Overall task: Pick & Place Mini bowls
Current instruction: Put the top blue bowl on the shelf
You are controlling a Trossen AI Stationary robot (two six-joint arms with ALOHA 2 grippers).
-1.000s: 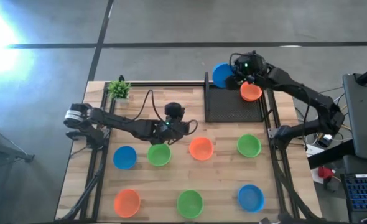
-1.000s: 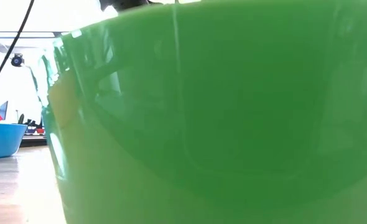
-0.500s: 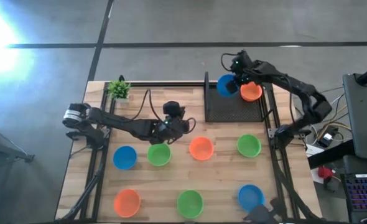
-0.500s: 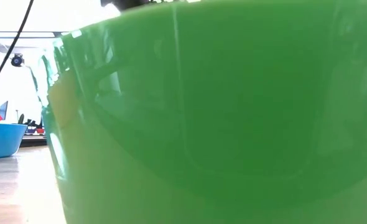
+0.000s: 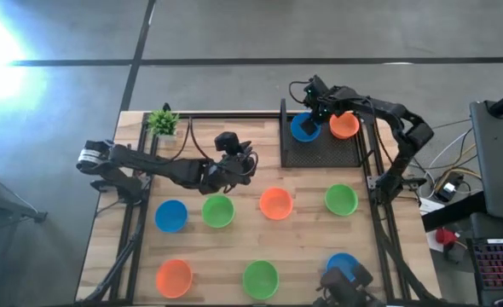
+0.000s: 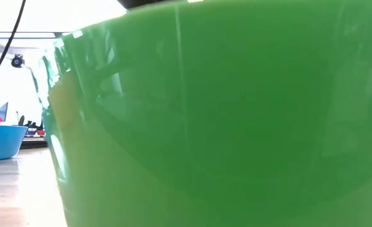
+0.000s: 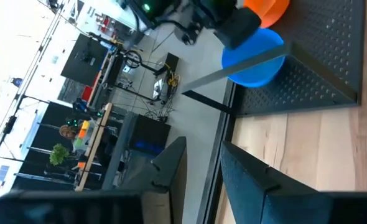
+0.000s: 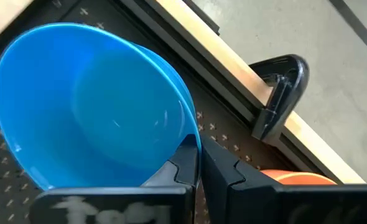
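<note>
My right gripper (image 5: 315, 109) is shut on a blue mini bowl (image 5: 303, 127) over the black perforated tray (image 5: 324, 150) at the table's far side. An orange mini bowl (image 5: 344, 125) sits in that tray beside it. Several more mini bowls rest on the wooden table: blue (image 5: 171, 215), green (image 5: 218, 210), orange (image 5: 275, 203), green (image 5: 341, 199), orange (image 5: 174, 276), green (image 5: 260, 278) and blue (image 5: 344, 264). My left gripper (image 5: 246, 164) hovers open above the table's middle, holding nothing. My right gripper pinches the blue bowl's rim (image 8: 195, 140), one finger (image 8: 182, 163) inside the bowl and the other (image 8: 224, 169) outside its wall. The fingers come slanting down from above. The bowl hangs tilted over the tray; whether its lower side touches the tray floor I cannot tell.
A small potted plant (image 5: 162, 122) stands at the table's far left corner. The tray has a raised wall (image 7: 246, 65) on its left side. A black clamp (image 8: 282, 93) grips the table's far edge. In the low view a green bowl (image 6: 224, 120) fills nearly everything.
My right gripper has come down and toward the table's left with the blue bowl, tipping more steeply downward. The bowl has moved from beyond the table's far edge to just over the tray, next to the orange bowl. My left gripper has risen a little and rolled.
</note>
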